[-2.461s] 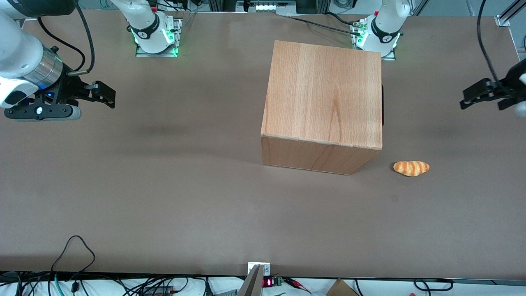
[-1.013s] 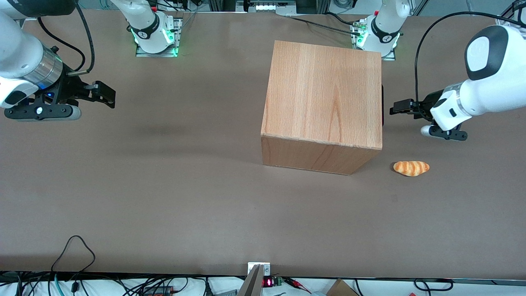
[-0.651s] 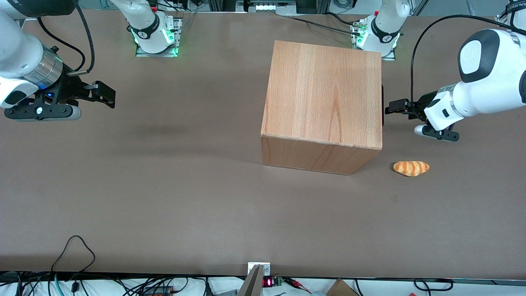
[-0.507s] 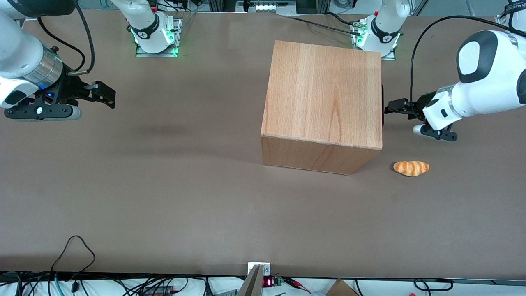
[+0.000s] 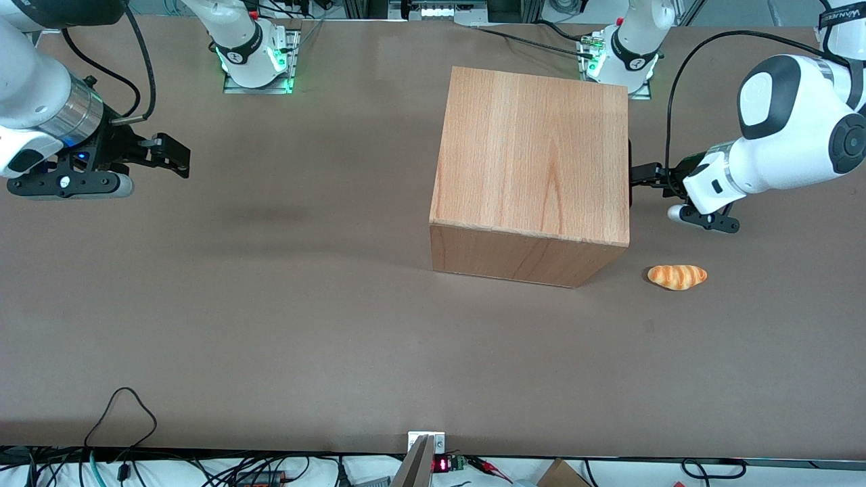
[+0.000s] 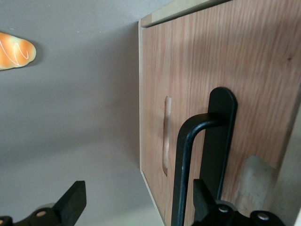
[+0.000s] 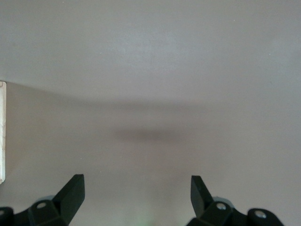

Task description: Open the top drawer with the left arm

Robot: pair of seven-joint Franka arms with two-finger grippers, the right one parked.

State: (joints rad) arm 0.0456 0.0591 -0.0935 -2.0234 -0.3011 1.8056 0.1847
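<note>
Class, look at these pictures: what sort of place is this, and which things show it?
Probably a robotics lab: a gripper at a wooden cabinet drawer handle, arm bases bolted to the table, loose cables.

The cabinet (image 5: 534,155) was light wood-grain, its handle (image 6: 188,160) and the gripper (image 5: 639,174) black, the bread roll (image 5: 677,276) orange-striped.

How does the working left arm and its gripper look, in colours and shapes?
The left arm is white and rounded, with big black round joint caps and a black cable looping above it. Its gripper, at the cabinet's drawer face, is slim and black, fingers open.
</note>
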